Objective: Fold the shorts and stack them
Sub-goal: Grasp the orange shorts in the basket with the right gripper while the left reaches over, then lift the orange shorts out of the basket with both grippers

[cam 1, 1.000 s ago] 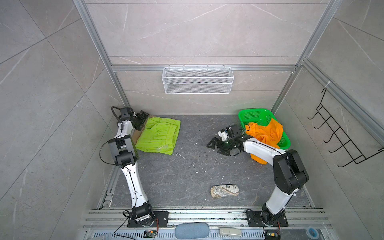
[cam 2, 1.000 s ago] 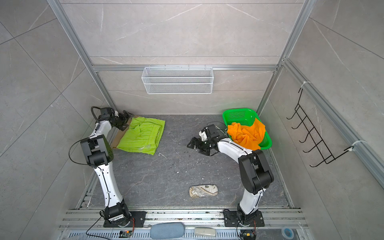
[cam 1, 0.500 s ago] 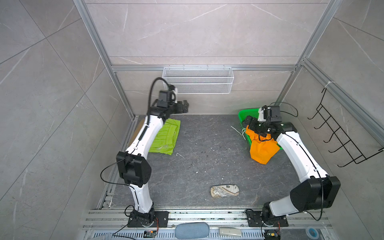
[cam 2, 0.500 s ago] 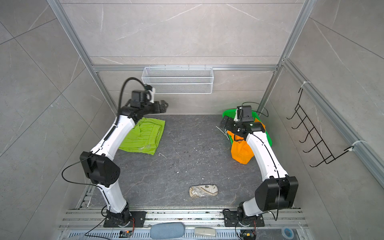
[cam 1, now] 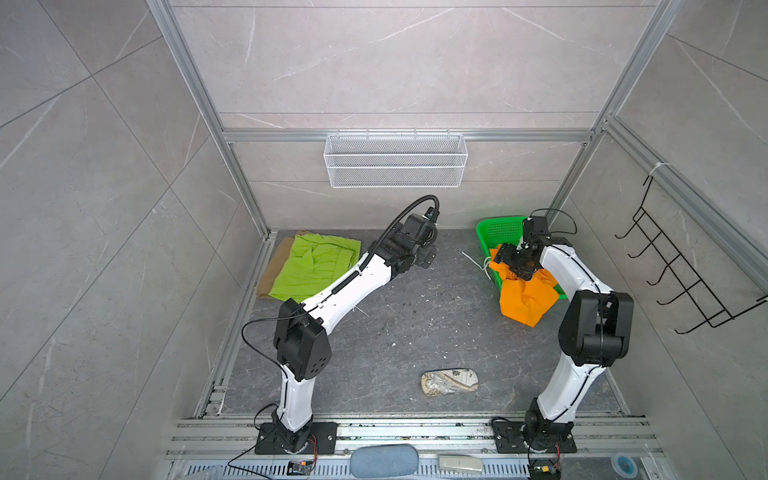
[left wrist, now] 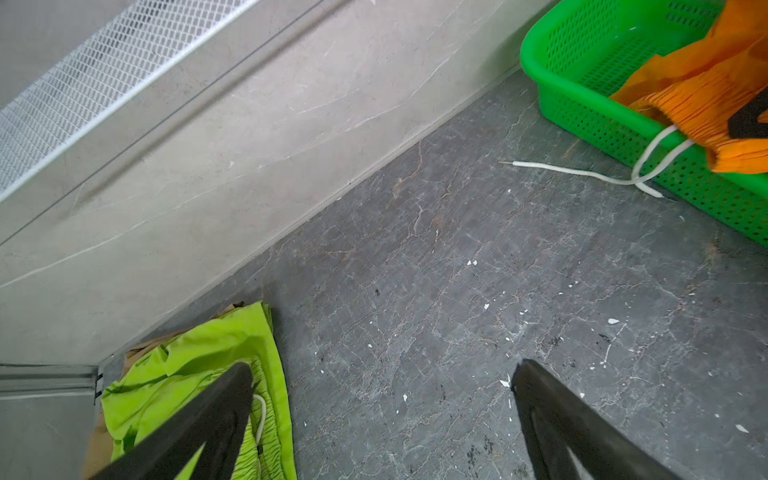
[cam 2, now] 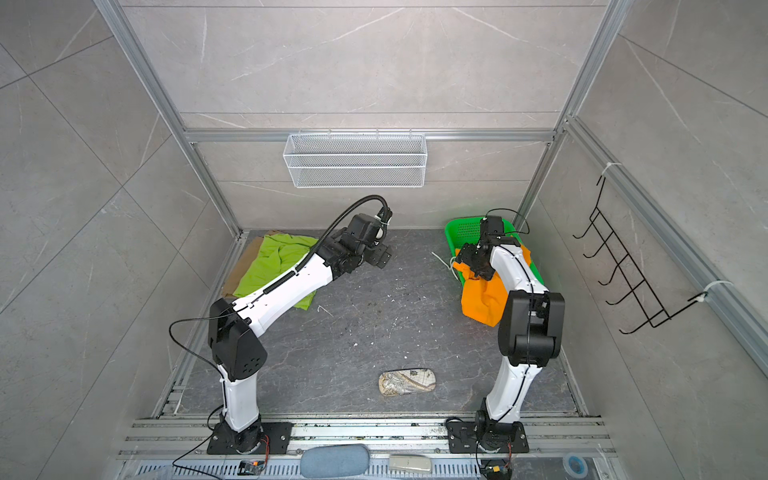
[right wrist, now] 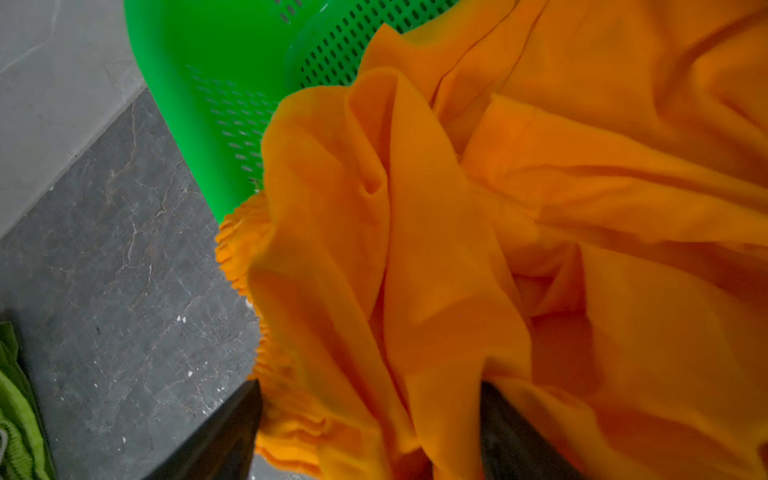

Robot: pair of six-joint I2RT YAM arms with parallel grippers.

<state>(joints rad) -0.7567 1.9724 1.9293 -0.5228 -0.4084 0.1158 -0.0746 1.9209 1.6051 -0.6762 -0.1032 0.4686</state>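
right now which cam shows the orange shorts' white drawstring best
left wrist view: the white drawstring hangs sharp from the orange shorts down the green basket wall onto the floor. both top views show it as a thin line; right wrist view: hidden by cloth

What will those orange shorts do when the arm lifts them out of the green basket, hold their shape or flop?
Probably flop: the orange shorts drape in soft folds over the rim of the green basket and down to the floor. They look light, being thin cloth that bunches easily. The white drawstring lying on the floor would likely dangle and drag behind.
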